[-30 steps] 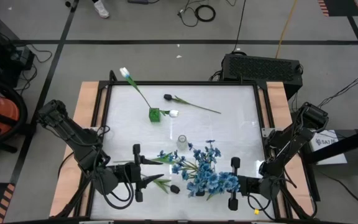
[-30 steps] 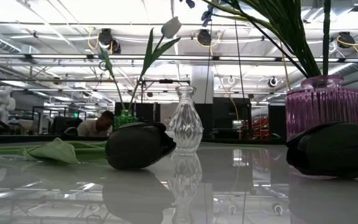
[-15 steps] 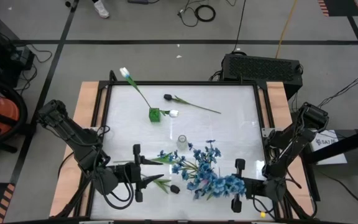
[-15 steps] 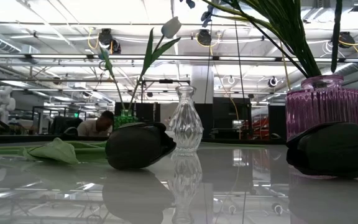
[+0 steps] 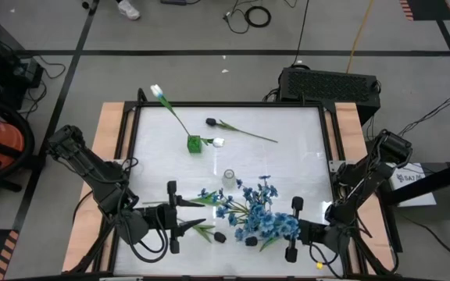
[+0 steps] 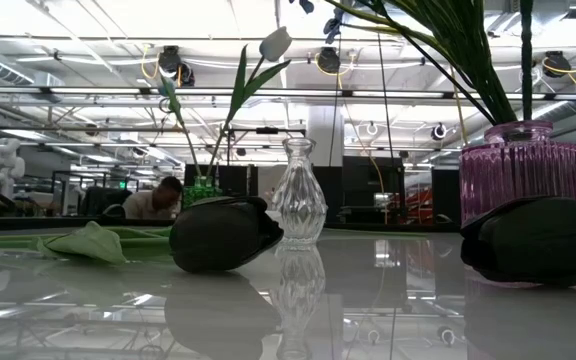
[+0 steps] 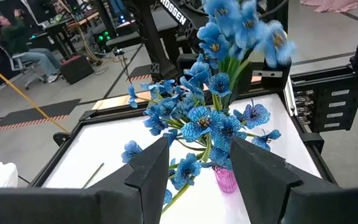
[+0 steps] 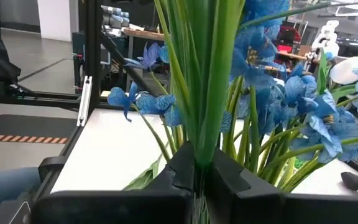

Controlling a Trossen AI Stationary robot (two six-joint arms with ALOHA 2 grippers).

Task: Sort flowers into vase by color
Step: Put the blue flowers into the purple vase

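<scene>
The sprays of small blue blooms [image 5: 260,217] stand in a ribbed pink vase [image 6: 519,178] at the near right of the table. My right gripper [image 5: 291,229] is beside them, shut on green stems. My left gripper [image 5: 180,216] is open at the near left and points at the blue blooms [image 7: 213,118]; it touches nothing. A black tulip [image 5: 211,122] lies on its side near the far edge. Two black buds [image 6: 223,232] [image 6: 538,238] lie by the near edge. A white tulip [image 5: 156,91] leans out of a small green vase [image 5: 194,144]. The clear glass vase [image 5: 228,178] stands upright mid-table. My right gripper pinches a bunch of upright green stems [image 8: 199,140] of the blue sprays between its two fingers [image 8: 178,169]. It comes level from the table's right side, with the fingers across the stems. The blooms stand above the hold, and one stem [image 6: 525,60] runs down into the pink vase's mouth.
Raised black rails [image 5: 129,140] frame the white table, with wooden strips outside them. A green leaf [image 6: 88,243] lies flat near the left gripper. Bare surface lies in the far right part [image 5: 295,156]. A seated person [image 7: 17,43] is in the room beyond.
My right gripper, staying shut on the stems, swung a little toward the table's right edge and then came back. The blue sprays swayed with it, and the stem above the pink vase tipped rightward and returned upright.
</scene>
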